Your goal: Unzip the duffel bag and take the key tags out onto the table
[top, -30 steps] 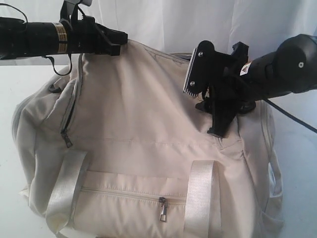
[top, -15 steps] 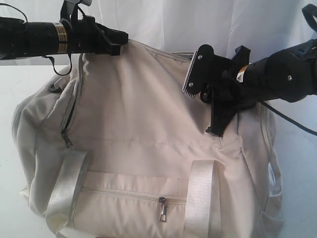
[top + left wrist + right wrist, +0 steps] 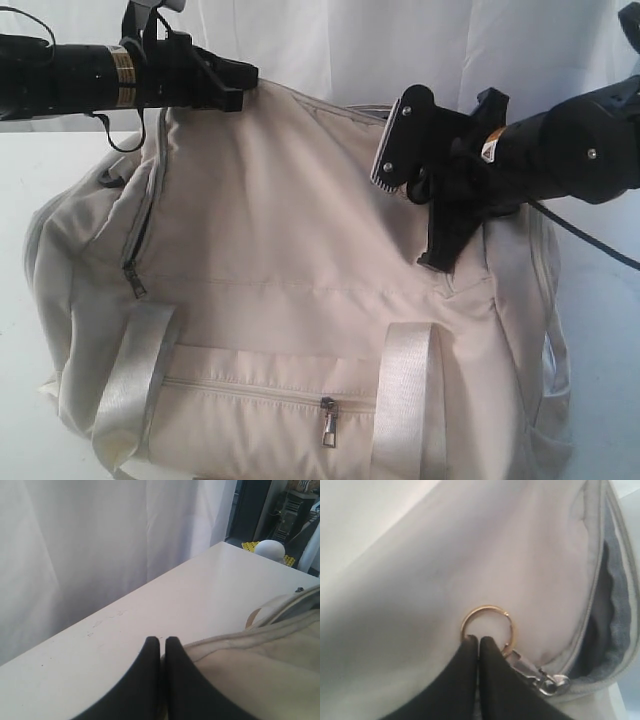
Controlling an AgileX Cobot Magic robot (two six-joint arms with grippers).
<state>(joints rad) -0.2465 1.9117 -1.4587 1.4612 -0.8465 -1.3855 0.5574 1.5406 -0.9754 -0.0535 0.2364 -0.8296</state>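
The cream duffel bag (image 3: 290, 230) fills most of the white table (image 3: 25, 170). My left gripper (image 3: 240, 88) is at the bag's upper back edge, its fingers (image 3: 150, 652) shut with a fold of the bag's fabric (image 3: 240, 665) pinched between them. My right gripper (image 3: 437, 260) is at the bag's right end. In the right wrist view its tips (image 3: 479, 641) are shut on a gold ring (image 3: 487, 611) that hangs from the metal zipper pull (image 3: 542, 680). Beside the pull the zip gapes a little and shows dark grey lining (image 3: 609, 630). The key tags are hidden.
A white curtain (image 3: 100, 540) hangs close behind the table's back edge. White webbing straps (image 3: 405, 400) and a front pocket zip pull (image 3: 328, 422) face the front. A side zip pull (image 3: 132, 280) hangs at the left end. A white round object (image 3: 270, 547) sits past the table's far corner.
The right gripper's jaws have closed onto the gold ring, and that arm has shifted slightly. The left arm and the bag have stayed put.
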